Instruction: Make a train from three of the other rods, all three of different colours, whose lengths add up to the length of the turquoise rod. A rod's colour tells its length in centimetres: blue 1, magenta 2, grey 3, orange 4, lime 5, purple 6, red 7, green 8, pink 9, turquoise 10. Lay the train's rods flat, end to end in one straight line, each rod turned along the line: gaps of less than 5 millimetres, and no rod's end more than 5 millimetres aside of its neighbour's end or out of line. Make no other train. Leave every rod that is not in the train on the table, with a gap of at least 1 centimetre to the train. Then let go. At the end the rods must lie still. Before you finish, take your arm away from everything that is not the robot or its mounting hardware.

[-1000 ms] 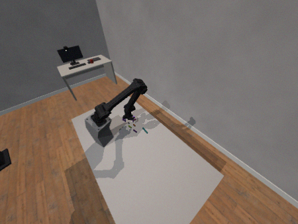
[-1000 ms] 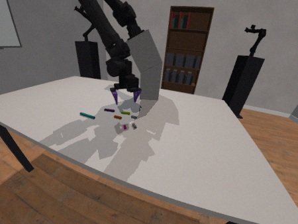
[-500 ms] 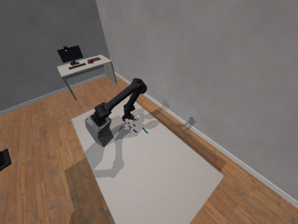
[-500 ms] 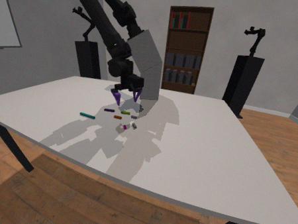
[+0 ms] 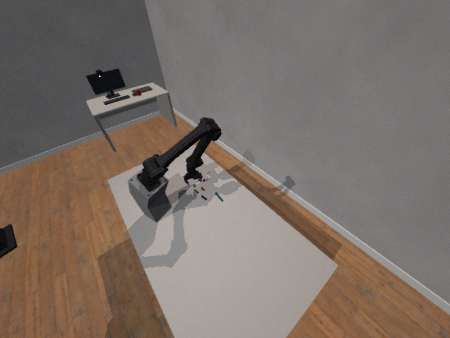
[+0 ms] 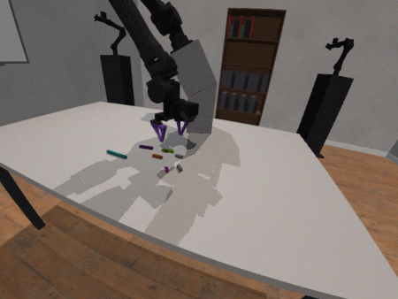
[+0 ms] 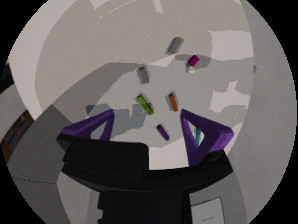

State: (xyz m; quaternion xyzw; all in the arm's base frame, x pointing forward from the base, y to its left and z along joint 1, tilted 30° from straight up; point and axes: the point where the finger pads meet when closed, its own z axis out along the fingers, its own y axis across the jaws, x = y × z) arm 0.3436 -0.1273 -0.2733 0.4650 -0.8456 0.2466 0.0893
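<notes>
My gripper [image 6: 170,131] is open and empty, hovering above the table just behind the cluster of rods. In the wrist view its purple fingers stand wide apart, with the purple rod [image 7: 162,131] lying between them below. The turquoise rod [image 6: 117,154] lies at the left of the cluster and is partly hidden by the right finger in the wrist view [image 7: 197,137]. The purple rod [image 6: 146,147], lime rod [image 6: 166,150], orange rod [image 6: 157,156] and a grey rod [image 6: 179,156] lie apart from one another. A magenta rod [image 6: 166,169] and a second grey rod [image 6: 179,168] lie nearer the front.
The arm's grey base block [image 6: 196,88] stands on the table right behind the gripper. Other robot arms on black pedestals [image 6: 325,111] and a bookshelf [image 6: 249,66] stand beyond the table. The rods are tiny in the top view [image 5: 205,192].
</notes>
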